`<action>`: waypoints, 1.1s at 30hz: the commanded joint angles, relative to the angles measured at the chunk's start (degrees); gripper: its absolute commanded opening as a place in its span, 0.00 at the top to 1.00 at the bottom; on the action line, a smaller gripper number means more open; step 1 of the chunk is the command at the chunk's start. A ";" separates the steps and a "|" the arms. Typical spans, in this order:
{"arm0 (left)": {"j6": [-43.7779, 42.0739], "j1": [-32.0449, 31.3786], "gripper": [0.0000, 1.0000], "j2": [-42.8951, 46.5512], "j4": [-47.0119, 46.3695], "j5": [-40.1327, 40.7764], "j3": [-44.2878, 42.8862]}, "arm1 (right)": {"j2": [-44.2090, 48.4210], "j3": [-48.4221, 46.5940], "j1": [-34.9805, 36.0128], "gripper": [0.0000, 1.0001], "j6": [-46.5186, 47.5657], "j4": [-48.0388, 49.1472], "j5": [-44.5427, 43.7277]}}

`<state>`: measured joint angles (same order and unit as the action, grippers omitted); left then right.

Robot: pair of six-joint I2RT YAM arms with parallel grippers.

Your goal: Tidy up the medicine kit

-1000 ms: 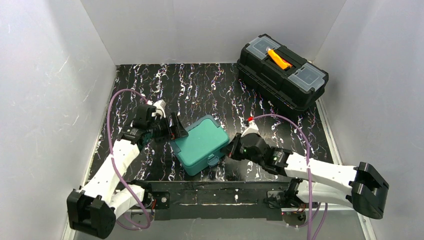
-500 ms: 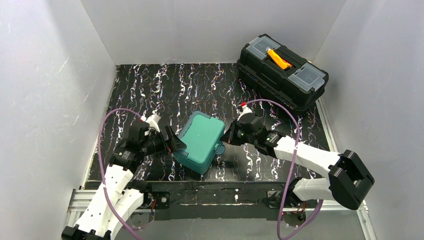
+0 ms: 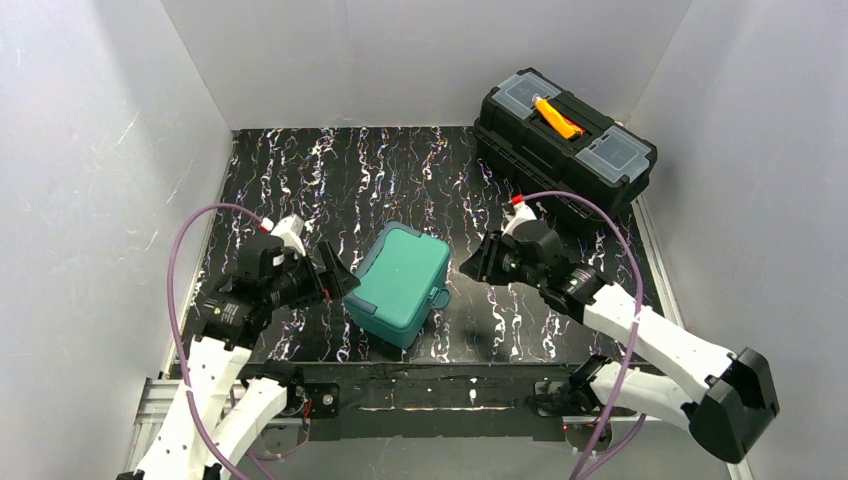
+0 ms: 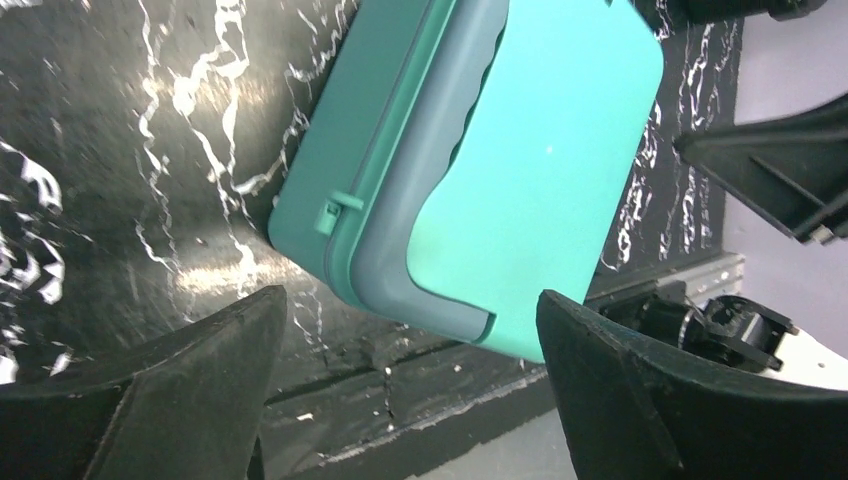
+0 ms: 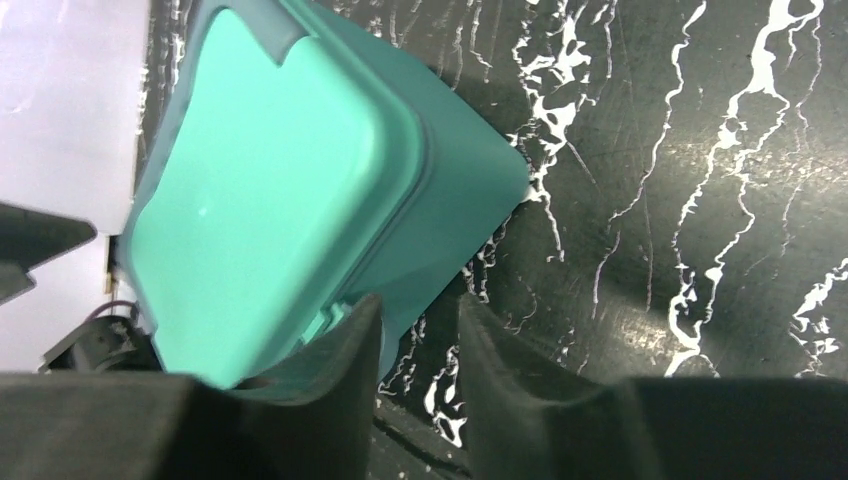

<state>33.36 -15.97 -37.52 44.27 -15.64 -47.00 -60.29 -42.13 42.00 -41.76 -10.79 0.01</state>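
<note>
The medicine kit, a teal box with its lid down, lies tilted on the black marbled table near the front middle; its contents are hidden. My left gripper stands wide open just left of the kit, touching nothing. In the left wrist view the kit lies beyond the left gripper. My right gripper hangs a short way right of the kit, jaws slightly apart with nothing between them. In the right wrist view the kit fills the left, with the right gripper beside its corner.
A black toolbox with an orange handle stands at the back right corner. White walls close in the table on three sides. A metal rail with the arm bases runs along the near edge.
The kit turned. The right gripper left the kit's right side, drew back to the right and opened slightly. The left arm drew back to the left.
</note>
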 commanded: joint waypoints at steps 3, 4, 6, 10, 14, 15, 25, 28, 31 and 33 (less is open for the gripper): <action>-7.25 -0.12 0.02 -7.25 -0.88 3.67 -6.10 | 6.77 4.28 0.01 0.48 -3.77 -1.49 4.31; -7.97 -0.12 0.02 -8.96 -1.57 3.04 -6.57 | 7.31 5.02 -0.03 0.47 -4.91 -1.36 5.23; -9.19 -0.13 0.02 -12.15 -3.82 0.81 -6.89 | 8.50 7.52 -0.03 0.45 -7.53 0.44 7.25; -9.85 -0.12 0.02 -17.28 -8.25 -2.78 -6.52 | 11.08 12.57 0.10 0.43 -11.91 4.54 8.38; -9.04 -0.12 0.02 -20.26 -13.33 -7.25 -4.74 | 12.87 18.13 0.27 0.41 -16.09 10.09 9.94; -8.68 -0.12 0.02 -20.67 -14.33 -8.44 -3.97 | 13.31 19.19 0.28 0.41 -16.97 12.26 10.03; -6.49 -0.25 0.05 -17.22 -15.42 -15.38 2.19 | 17.13 21.91 0.43 0.39 -20.87 16.62 8.70; -5.40 -0.60 0.05 -15.12 -15.66 -16.61 4.54 | 17.55 21.48 0.45 0.38 -20.64 15.91 8.30; -4.01 -2.25 0.06 -13.29 -16.66 -17.26 6.40 | 17.52 20.77 0.50 0.38 -19.93 14.73 7.66; -3.09 -4.30 0.07 -12.44 -17.60 -16.91 7.20 | 17.50 20.48 0.45 0.38 -19.67 14.34 7.36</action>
<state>28.08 -17.23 -52.12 27.59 -29.39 -41.56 -43.44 -19.92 42.13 -61.58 2.35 8.73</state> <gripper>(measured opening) 0.939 0.618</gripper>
